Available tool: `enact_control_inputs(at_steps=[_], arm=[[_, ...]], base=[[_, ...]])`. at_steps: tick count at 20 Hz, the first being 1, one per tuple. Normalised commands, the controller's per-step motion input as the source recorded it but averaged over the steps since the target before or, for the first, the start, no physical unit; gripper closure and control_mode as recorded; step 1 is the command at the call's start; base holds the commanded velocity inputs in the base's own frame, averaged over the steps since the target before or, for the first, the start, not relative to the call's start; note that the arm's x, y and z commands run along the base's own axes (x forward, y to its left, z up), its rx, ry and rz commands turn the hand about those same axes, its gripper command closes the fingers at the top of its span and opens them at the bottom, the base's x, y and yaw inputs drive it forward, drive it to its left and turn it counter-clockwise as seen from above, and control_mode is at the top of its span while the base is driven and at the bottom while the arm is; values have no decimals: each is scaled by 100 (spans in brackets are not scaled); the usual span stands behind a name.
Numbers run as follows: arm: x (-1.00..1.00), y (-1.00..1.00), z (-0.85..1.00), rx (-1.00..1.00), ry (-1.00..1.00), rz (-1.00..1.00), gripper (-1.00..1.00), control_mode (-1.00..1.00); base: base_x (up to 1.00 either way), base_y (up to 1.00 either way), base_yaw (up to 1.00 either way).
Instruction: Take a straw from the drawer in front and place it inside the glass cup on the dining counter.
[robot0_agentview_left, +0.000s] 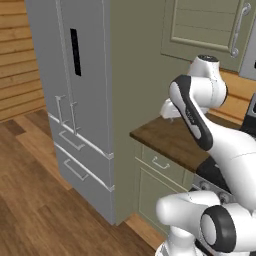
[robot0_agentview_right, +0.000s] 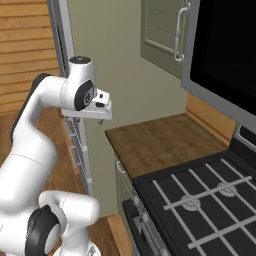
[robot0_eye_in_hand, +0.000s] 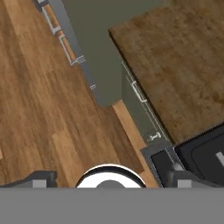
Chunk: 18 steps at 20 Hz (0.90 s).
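The sage-green drawer (robot0_agentview_left: 159, 162) sits shut under the brown wood counter top (robot0_agentview_left: 172, 137), its small silver handle (robot0_eye_in_hand: 139, 92) facing the floor side. My gripper (robot0_agentview_right: 96, 115) hangs over the floor in front of the counter, well above the drawer's height, pointing down. In the hand view its dark fingertips (robot0_eye_in_hand: 43, 178) stand wide apart with nothing between them, so it is open. The straw is hidden, since the drawer is shut. The glass cup and the dining counter are out of view.
A tall grey fridge (robot0_agentview_left: 75, 100) with bar-handled drawers stands left of the counter. A black stove top (robot0_agentview_right: 200, 200) adjoins the counter on the right, with a dark appliance (robot0_agentview_right: 225, 45) and a green wall cabinet (robot0_agentview_left: 210, 25) above. Wood floor (robot0_eye_in_hand: 39, 109) lies in front.
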Motion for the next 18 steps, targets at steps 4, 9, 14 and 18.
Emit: enact_control_inputs(at_steps=[4, 9, 14, 18], arm=[[0, 64, -49, -34, -1, 7, -100, -100], [0, 84, -89, -56, -3, 0, -100, -100], [0, 35, -94, -47, -2, 0, -100, -100], [7, 1, -85, -32, 0, 0, -100, -100]], base=[[0, 0, 0], [0, 0, 0], [0, 0, 0], [0, 0, 0]])
